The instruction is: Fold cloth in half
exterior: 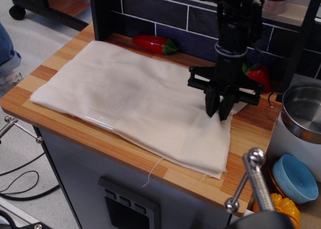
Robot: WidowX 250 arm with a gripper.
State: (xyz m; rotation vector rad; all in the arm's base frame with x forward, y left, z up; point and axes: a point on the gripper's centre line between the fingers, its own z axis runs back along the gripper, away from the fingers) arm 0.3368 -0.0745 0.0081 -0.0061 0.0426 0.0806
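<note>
Wooden countertop is carrying the cloth, lying flat across most of it. Black gripper is pinching the cloth's right edge, fingers nearly together. Thin and limp, this light fabric will likely drape; gripping near an edge suits it.

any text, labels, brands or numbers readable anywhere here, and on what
None can be read.
The cloth shows only a faint grey smudge, no print.
The gripper, the steel pot and the blue bowl show no lettering.
The panel under the countertop has small buttons; any marks there are too small and blurred to read.
</note>
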